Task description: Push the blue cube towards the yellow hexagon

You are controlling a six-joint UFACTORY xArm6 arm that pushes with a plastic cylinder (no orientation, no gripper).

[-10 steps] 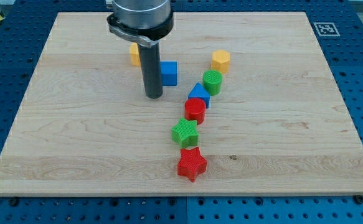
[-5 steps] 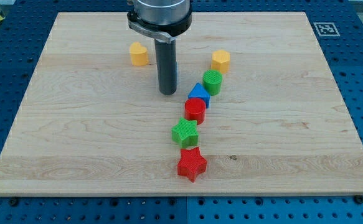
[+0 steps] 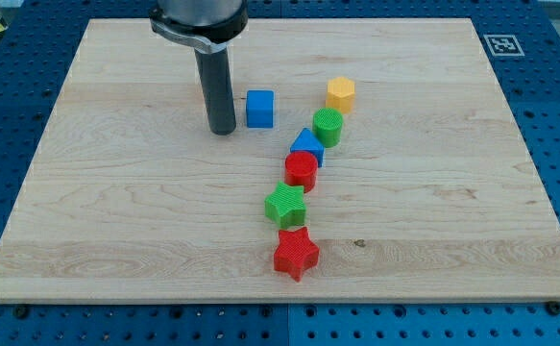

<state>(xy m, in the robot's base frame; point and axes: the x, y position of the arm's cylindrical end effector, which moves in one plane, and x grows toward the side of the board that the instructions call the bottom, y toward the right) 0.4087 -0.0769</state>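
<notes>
The blue cube [image 3: 259, 109] sits on the wooden board in the upper middle. The yellow hexagon [image 3: 340, 94] lies to its right, a little higher in the view, with bare board between them. My tip [image 3: 222, 131] rests on the board just left of the blue cube, a small gap apart and slightly lower. The rod rises from it to the view's top.
A chain of blocks runs down from the yellow hexagon: green cylinder [image 3: 328, 126], blue triangle [image 3: 306, 145], red block [image 3: 301, 169], green star [image 3: 285, 204], red star [image 3: 296, 253]. Another yellow block is almost hidden behind the rod [image 3: 200, 86].
My tip moved right, in front of the blue cube, then back left to the cube's left side. The blue cube sits a few pixels higher than before. The rod now hides the yellow block at left.
</notes>
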